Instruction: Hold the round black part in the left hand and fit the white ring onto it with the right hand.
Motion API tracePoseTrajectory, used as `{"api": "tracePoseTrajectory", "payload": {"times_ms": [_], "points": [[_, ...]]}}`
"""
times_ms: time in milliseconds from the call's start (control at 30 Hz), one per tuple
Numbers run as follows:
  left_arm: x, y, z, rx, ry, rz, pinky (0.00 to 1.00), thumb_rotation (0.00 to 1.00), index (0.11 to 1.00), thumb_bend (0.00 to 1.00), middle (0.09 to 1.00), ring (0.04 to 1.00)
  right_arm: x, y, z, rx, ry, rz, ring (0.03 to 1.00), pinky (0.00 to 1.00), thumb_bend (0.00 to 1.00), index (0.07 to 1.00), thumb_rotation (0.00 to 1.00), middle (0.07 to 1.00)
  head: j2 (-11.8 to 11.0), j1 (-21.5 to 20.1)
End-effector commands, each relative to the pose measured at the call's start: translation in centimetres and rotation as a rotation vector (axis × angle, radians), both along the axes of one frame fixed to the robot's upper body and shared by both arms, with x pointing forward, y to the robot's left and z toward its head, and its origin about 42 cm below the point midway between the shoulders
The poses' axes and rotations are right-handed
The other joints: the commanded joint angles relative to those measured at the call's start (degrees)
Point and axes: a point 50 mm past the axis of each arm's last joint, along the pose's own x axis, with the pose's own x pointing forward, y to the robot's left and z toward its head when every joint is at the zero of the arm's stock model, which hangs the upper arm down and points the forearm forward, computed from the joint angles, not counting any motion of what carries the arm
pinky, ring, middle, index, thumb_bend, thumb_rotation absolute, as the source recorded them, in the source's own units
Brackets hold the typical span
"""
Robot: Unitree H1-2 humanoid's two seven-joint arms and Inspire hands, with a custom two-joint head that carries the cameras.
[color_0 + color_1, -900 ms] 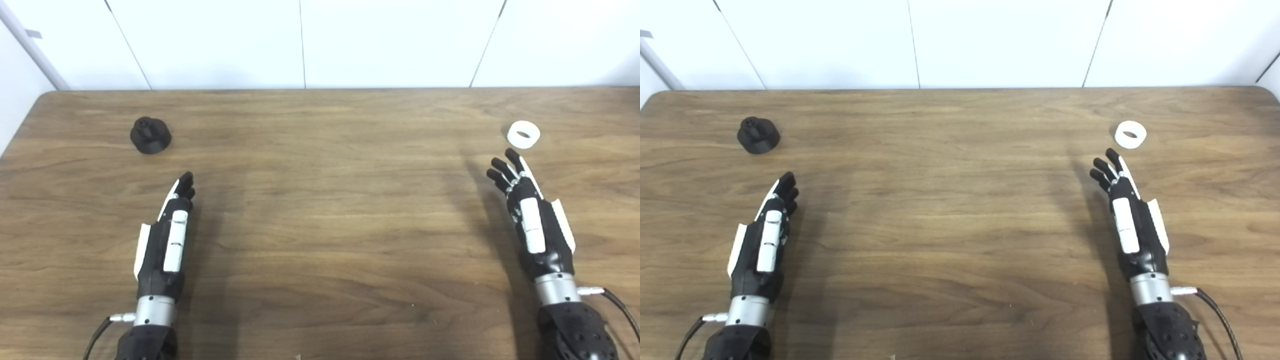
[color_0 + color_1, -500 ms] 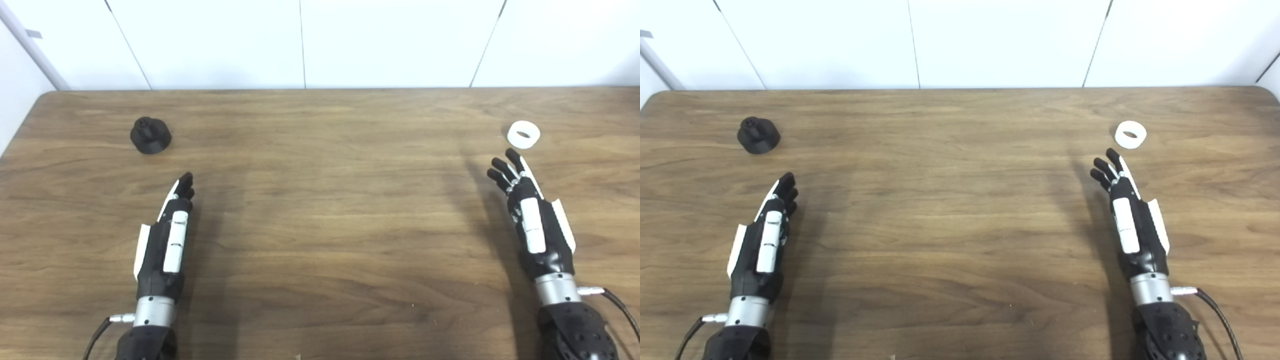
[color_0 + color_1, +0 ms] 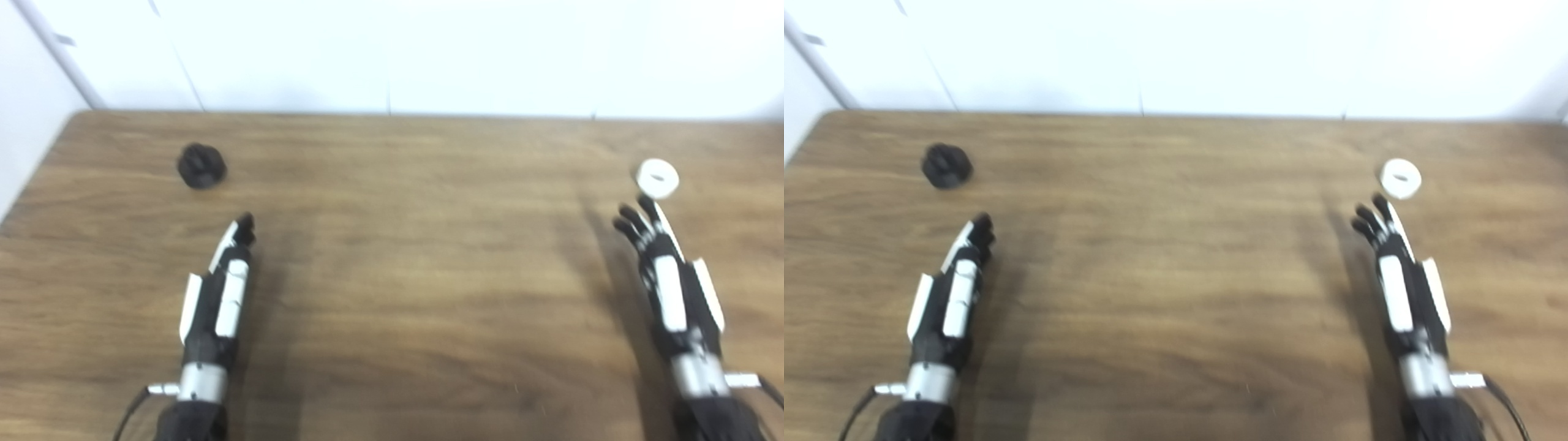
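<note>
1. Left hand (image 3: 214, 294): extended flat and edge-on above the surface (image 3: 416, 275), fingers straight and lying close together, holding nothing. Fingertips point toward 12 o'clock, slightly right of the target.
2. Round black part (image 3: 201, 165): sits on the surface at roughly 11 o'clock from the left fingertips, near but clearly apart. Judgement: it lies on the left side so the left hand can take it without crossing the body.
3. Right hand (image 3: 670, 288): fingers fanned apart and slightly curled, empty, palm turned inward. Fingertips point toward 12 o'clock.
4. White ring (image 3: 657, 178): lies flat, hole upward, just beyond the right fingertips at about 1 o'clock; a narrow gap seems to remain, though blur makes contact hard to rule out. Judgement: the fanned fingers suit a pinch over the ring's rim.
5. Both parts are well apart from each other, at opposite ends of the surface, one per hand.
6. Status (judgement): approach phase; neither part grasped, fitting not begun. The whole frame is motion-blurred, so fine detail on the black part is unreadable.
</note>
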Motion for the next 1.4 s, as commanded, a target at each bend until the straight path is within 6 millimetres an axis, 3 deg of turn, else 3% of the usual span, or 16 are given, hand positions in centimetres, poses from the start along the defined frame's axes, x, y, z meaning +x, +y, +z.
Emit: {"api": "tracePoseTrajectory", "payload": {"times_ms": [0,200,433,867,1000,1233,1367], "points": [[-2.2,-1.1,-1.2,-0.039,0.027,0.023,1.0,0.91,0.963,0.46,0.975,0.981,-1.8,-1.4,-3.3,0.004,0.103,-0.025,0.902,1.0,0.51,0.973,1.0,0.913,-0.2,0.4],[-2.3,-1.7,-1.7,-0.028,0.042,0.028,1.0,0.91,0.964,0.51,0.979,0.995,-1.8,-2.0,-3.8,0.001,0.121,-0.027,0.9,1.0,0.51,0.969,1.0,0.908,-2.3,2.2],[-2.5,-2.1,-2.2,-0.027,0.042,0.035,1.0,0.91,0.962,0.47,0.97,0.987,-1.8,-2.2,-4.3,0.011,0.129,-0.028,0.906,1.0,0.5,0.971,1.0,0.912,-4.8,3.2],[-2.6,-2.2,-2.5,-0.025,0.048,0.037,1.0,0.88,0.96,0.46,0.97,0.993,-1.9,-2.1,-4.4,0.014,0.142,-0.023,0.908,1.0,0.45,0.981,1.0,0.922,-5.3,3.1],[-2.6,-2.3,-2.4,-0.045,0.045,0.051,1.0,0.81,0.955,0.47,0.968,0.993,-2.0,-2.2,-4.4,0.008,0.151,-0.027,0.909,1.0,0.45,0.986,1.0,0.923,-5.2,3.0],[-2.8,-1.6,-0.6,0.02,0.039,0.097,0.99,0.46,0.947,0.56,0.951,0.967,-2.0,-2.2,-4.6,0.004,0.136,-0.029,0.893,1.0,0.47,0.977,1.0,0.91,-4.7,2.8],[-2.3,-0.4,1.0,0.104,0.026,0.137,0.96,0.36,0.941,0.62,0.941,0.948,-2.1,-2.2,-4.5,-0.001,0.132,-0.029,0.887,1.0,0.47,0.977,1.0,0.908,-4.6,2.7]]}}
